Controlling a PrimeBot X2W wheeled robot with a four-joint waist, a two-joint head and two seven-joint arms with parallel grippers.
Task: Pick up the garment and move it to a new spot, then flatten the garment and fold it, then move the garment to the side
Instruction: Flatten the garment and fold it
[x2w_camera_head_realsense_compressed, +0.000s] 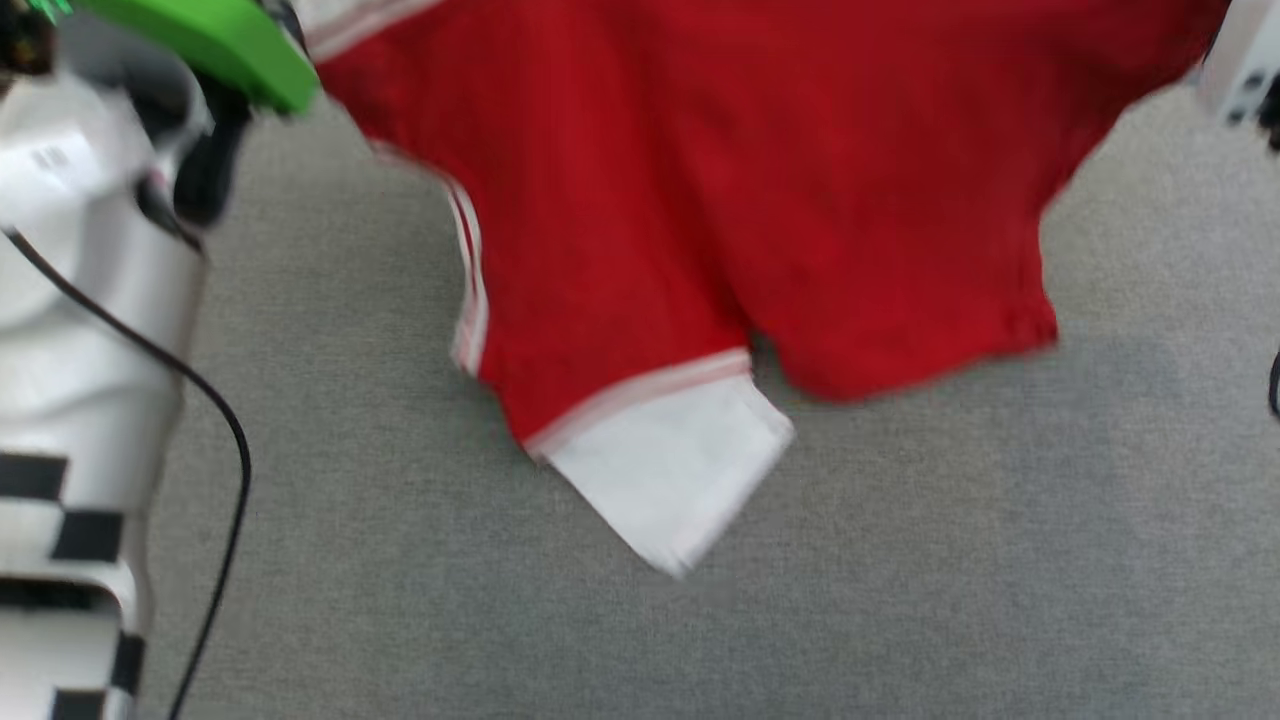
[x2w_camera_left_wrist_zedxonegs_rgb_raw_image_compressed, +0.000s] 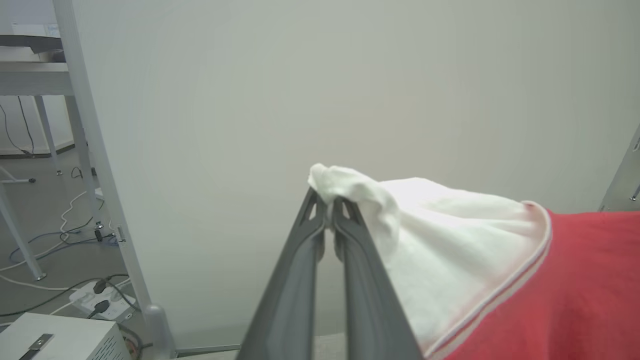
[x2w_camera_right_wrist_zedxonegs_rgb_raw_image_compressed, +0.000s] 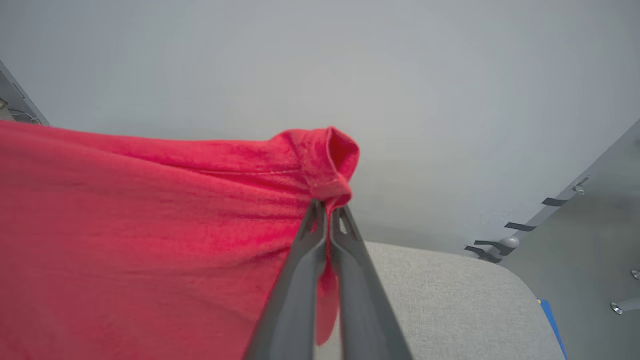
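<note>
You see the garment (x2w_camera_head_realsense_compressed: 700, 180) lifted and stretched wide over the grey surface (x2w_camera_head_realsense_compressed: 900, 560): a red jersey with white short sleeves and red-and-white striped trim. One white sleeve dangles loose below it, while the other sleeve and a red corner are bunched up high.

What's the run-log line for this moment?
garment: held up over grey surface | left pincer: shut on white sleeve | right pincer: shut on red edge

garment (x2w_camera_head_realsense_compressed: 720, 180): soft matt knit cloth, white sleeve looks slightly fuzzy. tabletop (x2w_camera_head_realsense_compressed: 900, 560): grey, matt, fine woven texture. left gripper (x2w_camera_left_wrist_zedxonegs_rgb_raw_image_compressed: 328, 200), right gripper (x2w_camera_right_wrist_zedxonegs_rgb_raw_image_compressed: 327, 206): smooth matt dark grey plastic. left forearm (x2w_camera_head_realsense_compressed: 80, 300): glossy white plastic.
</note>
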